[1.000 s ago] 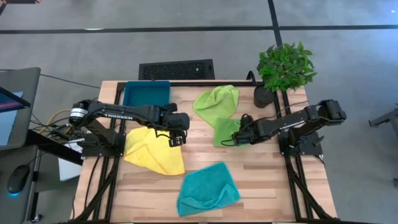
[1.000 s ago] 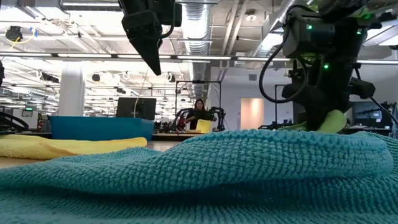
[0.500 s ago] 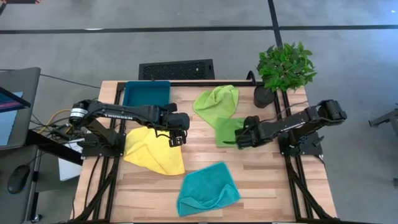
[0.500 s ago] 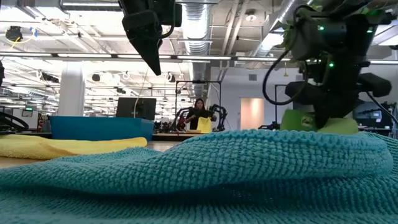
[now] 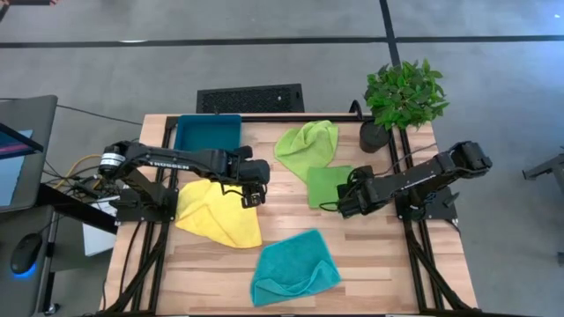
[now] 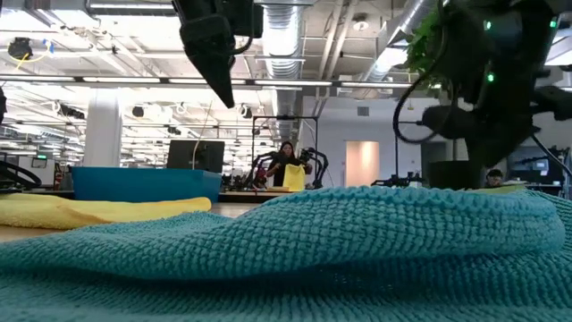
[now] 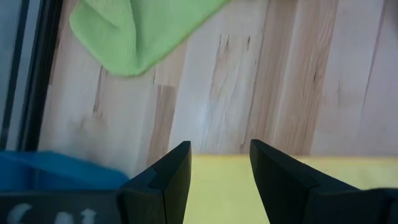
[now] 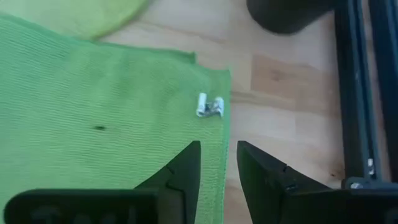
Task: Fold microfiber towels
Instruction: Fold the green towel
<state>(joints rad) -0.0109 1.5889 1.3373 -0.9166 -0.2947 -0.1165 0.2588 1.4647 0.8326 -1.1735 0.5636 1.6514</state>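
A lime green towel (image 5: 328, 185) lies flat as a neat rectangle right of the table's middle, with a small white tag (image 8: 210, 106) near its right edge. My right gripper (image 8: 219, 163) hovers over that edge near the towel's near right corner, open by a narrow gap. A second lime green towel (image 5: 308, 143) lies crumpled behind it. My left gripper (image 7: 221, 165) hangs open above the right edge of the yellow towel (image 5: 216, 211). The teal towel (image 5: 295, 267) lies rumpled at the near edge.
A dark-teal tray (image 5: 207, 132) stands at the far left. A potted plant (image 5: 404, 95) stands at the far right corner, close behind my right arm. Bare wood shows between the towels. In the low view the teal towel (image 6: 286, 250) fills the foreground.
My right gripper has moved toward the table's right and near edges, risen a little and rolled its wrist. The green towel under it, bunched and raised a second ago, now lies flat as a rectangle.
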